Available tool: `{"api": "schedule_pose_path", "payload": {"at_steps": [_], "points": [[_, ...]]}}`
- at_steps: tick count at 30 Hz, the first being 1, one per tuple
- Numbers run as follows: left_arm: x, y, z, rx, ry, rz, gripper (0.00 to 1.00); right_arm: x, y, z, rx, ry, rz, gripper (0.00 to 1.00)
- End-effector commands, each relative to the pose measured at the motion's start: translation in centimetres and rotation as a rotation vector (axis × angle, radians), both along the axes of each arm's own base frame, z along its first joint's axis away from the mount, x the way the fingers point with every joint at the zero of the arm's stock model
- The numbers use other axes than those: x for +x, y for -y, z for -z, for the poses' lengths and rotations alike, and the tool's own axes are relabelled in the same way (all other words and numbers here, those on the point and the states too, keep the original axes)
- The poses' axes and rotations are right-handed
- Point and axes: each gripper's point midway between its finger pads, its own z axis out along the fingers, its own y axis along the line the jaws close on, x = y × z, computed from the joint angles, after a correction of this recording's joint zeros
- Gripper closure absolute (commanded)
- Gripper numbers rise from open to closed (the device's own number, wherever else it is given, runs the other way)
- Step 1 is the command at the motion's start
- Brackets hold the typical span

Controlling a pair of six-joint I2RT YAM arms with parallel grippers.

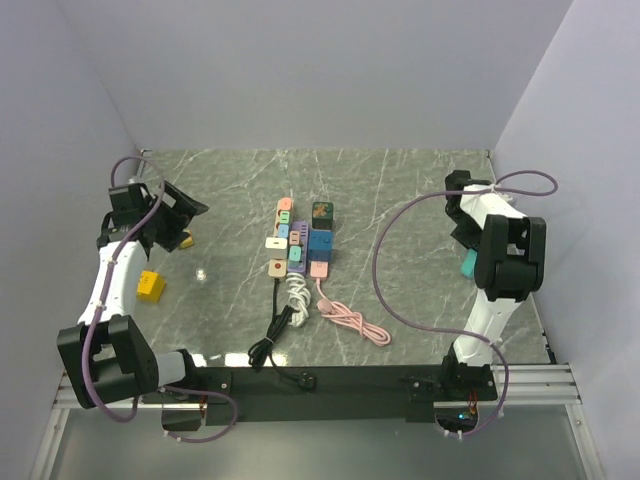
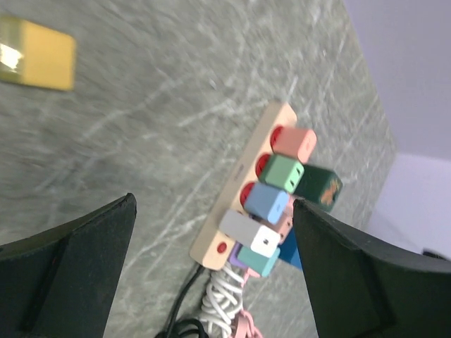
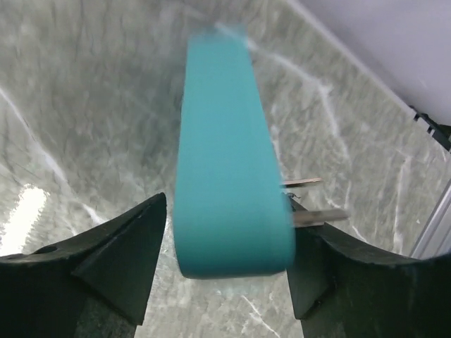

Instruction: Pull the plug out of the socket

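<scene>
A teal plug, blurred, hangs between the fingers of my right gripper, its bare metal prongs pointing right over the right finger. The left finger stands off from the plug with a gap, so the jaws are open. From above, this plug is at the right arm, far from the sockets. The beige socket strip lies mid-table with more strips beside it. My left gripper is open and holds nothing, well left of the strip, which carries pink, green, blue and white plugs.
Two yellow plugs lie loose on the marble near the left arm. Black, white and pink cords trail from the strips toward the near edge. Walls close the table on three sides.
</scene>
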Motion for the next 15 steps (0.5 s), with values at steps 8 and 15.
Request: {"api": "schedule_pose_path", "payload": {"at_steps": [8,15], "points": [[-0.2,3.4,-0.5,-0.027,0.024,0.086,0.02,1.2,-1.9,-2.5,0.038,0.044,-0.068,0.27],[-0.5,3.4,-0.2,-0.023,0.020,0.079,0.02,1.9,-4.3,-6.4,0.105,0.149,-0.160,0.25]]}}
